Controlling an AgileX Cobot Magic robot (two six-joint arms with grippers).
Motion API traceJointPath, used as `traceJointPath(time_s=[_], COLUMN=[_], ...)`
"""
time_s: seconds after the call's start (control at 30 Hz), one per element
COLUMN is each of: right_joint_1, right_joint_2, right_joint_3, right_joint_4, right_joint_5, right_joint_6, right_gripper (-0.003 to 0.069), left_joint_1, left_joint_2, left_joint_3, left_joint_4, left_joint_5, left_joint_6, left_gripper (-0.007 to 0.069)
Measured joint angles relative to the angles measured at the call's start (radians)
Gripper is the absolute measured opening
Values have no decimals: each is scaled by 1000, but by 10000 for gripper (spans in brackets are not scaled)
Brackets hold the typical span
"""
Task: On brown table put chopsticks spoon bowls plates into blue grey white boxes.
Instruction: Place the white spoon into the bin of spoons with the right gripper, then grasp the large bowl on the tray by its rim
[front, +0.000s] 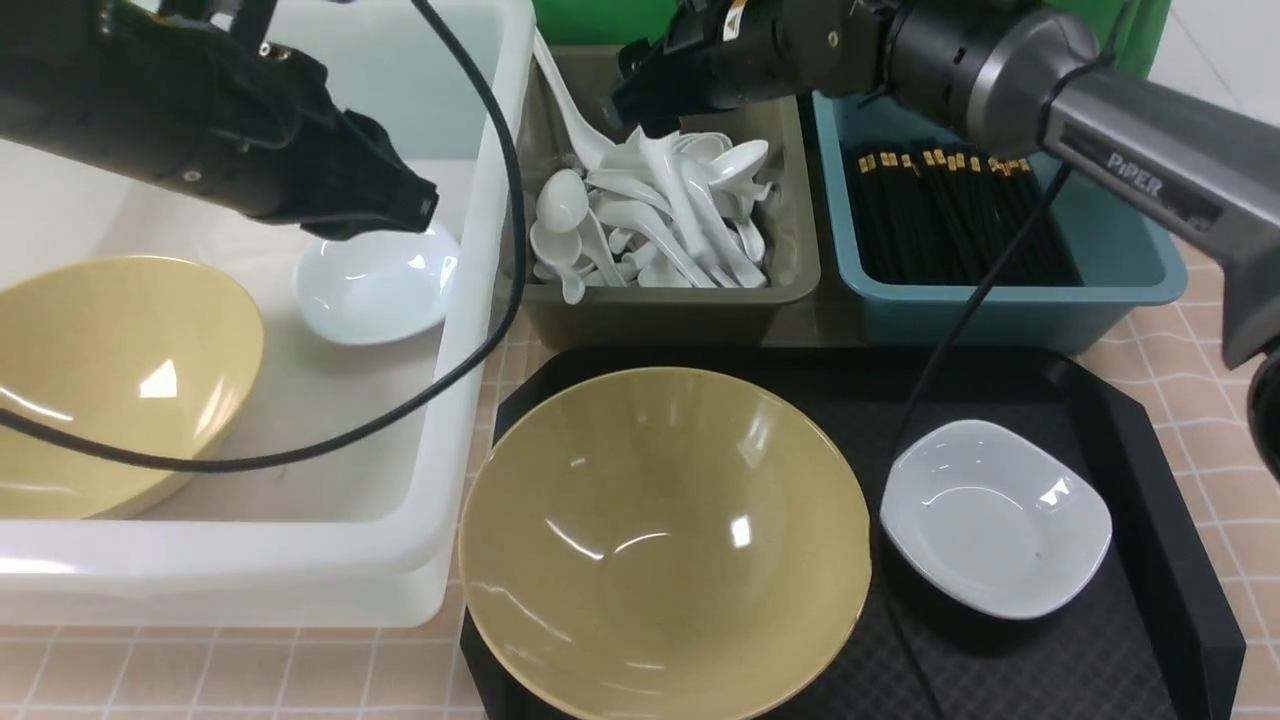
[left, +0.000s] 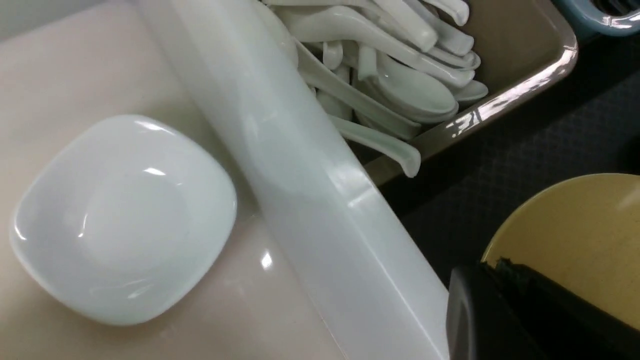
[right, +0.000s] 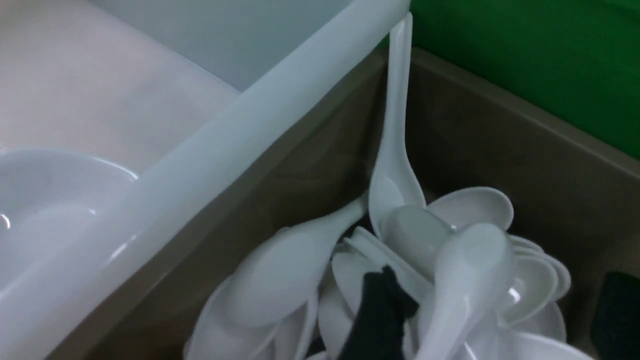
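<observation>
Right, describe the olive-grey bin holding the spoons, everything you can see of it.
The olive-grey bin is a rectangular, open-topped box of smooth plastic-looking material with a rolled rim, standing level. White spoons heap inside; one spoon stands propped in its rear left corner. It sits between the white tub and the blue bin, just behind the black tray.

Your left arm (front: 150, 110) comes in from the far left, and your left gripper (front: 415, 205) is closed, tip angled down toward the right. Your right arm (front: 1000, 60) stretches leftward along the far side, your right gripper (front: 640, 112) with fingers spread wide
</observation>
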Motion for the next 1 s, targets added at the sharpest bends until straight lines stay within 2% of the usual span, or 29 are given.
traceJointPath(time_s=[0.13, 0.2, 0.27, 0.4, 0.5, 0.67, 0.83, 1.0], right_joint_1=[1, 1, 1, 2, 2, 19, 43, 43], right_joint_2=[-66, -138, -194, -306, -408, -605, -801, -924], right_joint_3=[0, 0, -1, 8, 110, 362, 605, 724], right_joint_4=[0, 0, 6, 9, 13, 85, 104, 102], right_joint_5=[144, 266, 394, 647, 689, 698, 703, 706], right_joint_6=[-15, -66, -110, -183, -184, -187, -188, -182], right_gripper=[600, 570, 529, 409, 304, 178, 129, 127], left_joint_1=[0, -1, -16, -91, -170, -273, -328, -356], left_joint_2=[1, 3, 3, 3, 7, 63, 213, 360], left_joint_3=[-33, -76, -111, -154, -157, -159, -227, -325], left_joint_4=[-12, -37, -42, -26, 16, 133, 302, 431], left_joint_5=[47, 119, 164, 196, 203, 209, 268, 300], left_joint_6=[1, 1, 1, 15, 12, -96, -243, -271], left_gripper=[20, 69, 121, 273, 391, 497, 512, 512])
